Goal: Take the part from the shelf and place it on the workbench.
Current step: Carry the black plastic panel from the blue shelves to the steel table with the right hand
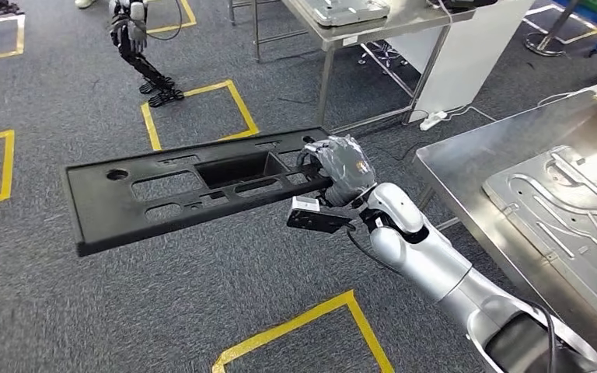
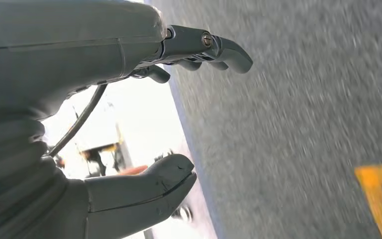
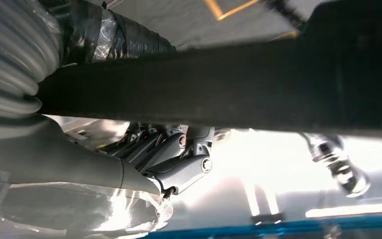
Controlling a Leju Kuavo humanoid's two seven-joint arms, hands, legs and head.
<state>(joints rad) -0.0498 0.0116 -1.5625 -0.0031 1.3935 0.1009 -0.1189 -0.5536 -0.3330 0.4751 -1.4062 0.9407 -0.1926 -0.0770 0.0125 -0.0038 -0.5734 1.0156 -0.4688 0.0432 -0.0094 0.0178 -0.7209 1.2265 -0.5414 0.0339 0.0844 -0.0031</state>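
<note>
Right hand (image 1: pixel 342 172) clamped on one end of the part (image 1: pixel 194 186), a long black panel with cut-outs. Grip sat at the end nearest the table (image 1: pixel 466 167), so most of the panel stuck out away from it, over the carpet (image 1: pixel 124 311), roughly level. Judged: an end grip suits a one-handed carry but leaves a long overhang, likely to sag or twist. Right wrist view showed fingers (image 3: pixel 179 164) wrapped over the panel's edge, thumb side hidden.

Left hand (image 2: pixel 129 124) hung over carpet, fingers and thumb apart, holding nothing.

Part was near the table's corner, not yet over it. A grey moulded tray (image 1: pixel 567 210) lay on the table; placing would need to swing the free end in over the steel.
</note>
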